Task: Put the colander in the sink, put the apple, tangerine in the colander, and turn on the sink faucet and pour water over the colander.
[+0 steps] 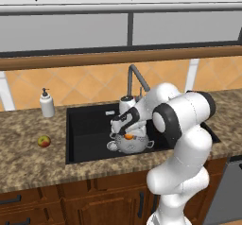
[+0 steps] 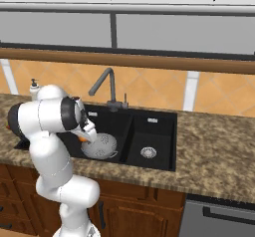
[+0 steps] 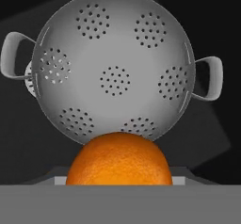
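Gripper point(image 1: 126, 135) clamped on bright orange tangerine point(image 3: 118, 159), just above grey perforated colander point(image 3: 113, 68) w/ two loop handles, sitting in lg bowl of black sink point(image 1: 90, 125); red-yellow apple point(image 1: 44, 141) on counter point(image 1: 23, 162) left.

One apple point(image 1: 44, 141), one tangerine point(image 3: 118, 159) (one colander point(image 3: 113, 65))

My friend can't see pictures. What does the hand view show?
A bright orange tangerine sits close at the bottom, just above a grey metal colander. The colander is empty, dotted with clusters of small holes, with a loop handle on each side, and it rests in the black sink.
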